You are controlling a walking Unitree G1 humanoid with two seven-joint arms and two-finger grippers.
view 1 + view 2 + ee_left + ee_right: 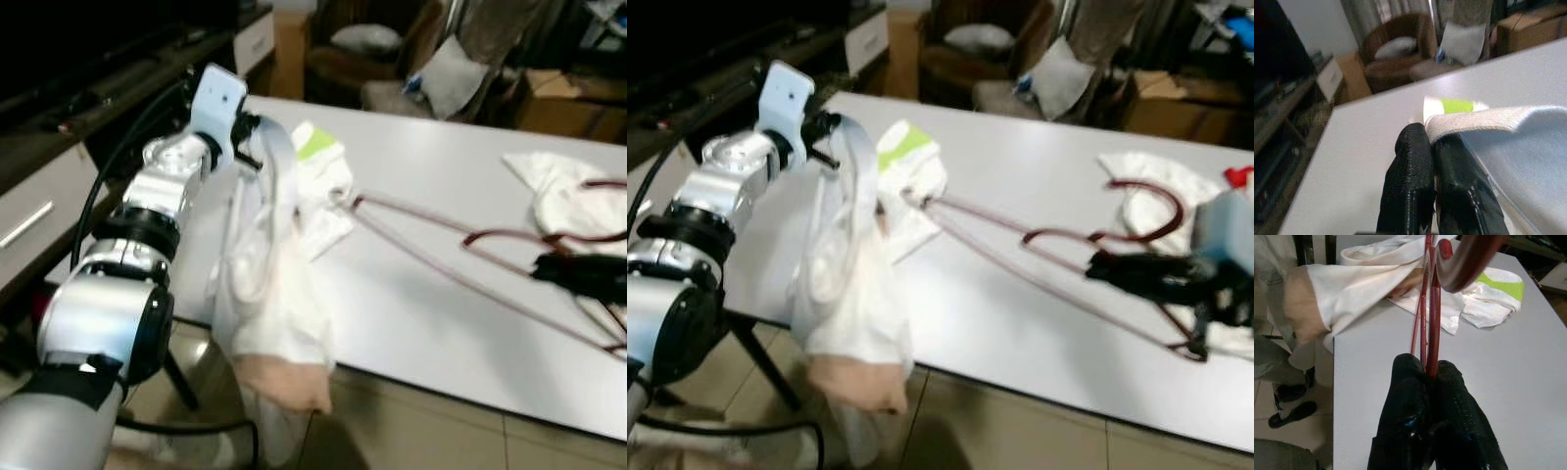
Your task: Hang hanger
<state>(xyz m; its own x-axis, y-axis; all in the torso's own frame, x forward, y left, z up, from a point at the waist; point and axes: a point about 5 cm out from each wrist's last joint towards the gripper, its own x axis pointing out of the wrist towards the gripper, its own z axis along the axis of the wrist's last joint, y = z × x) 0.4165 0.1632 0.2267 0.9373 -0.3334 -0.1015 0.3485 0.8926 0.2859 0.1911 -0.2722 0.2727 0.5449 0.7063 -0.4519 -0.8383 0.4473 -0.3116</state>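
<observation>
Soft indoor light washes the pale counter (421,284) evenly; the background stays dim, and motion blur smears edges in every view.

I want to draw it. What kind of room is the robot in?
Probably a living room in a home. Behind the white table there is a brown armchair with a cushion, a dark cabinet along the wall, and cardboard boxes.

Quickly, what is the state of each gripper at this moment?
Left gripper: shut on the white fabric garment, at its grey band.
Right gripper: shut on the dark red wire hanger.
</observation>
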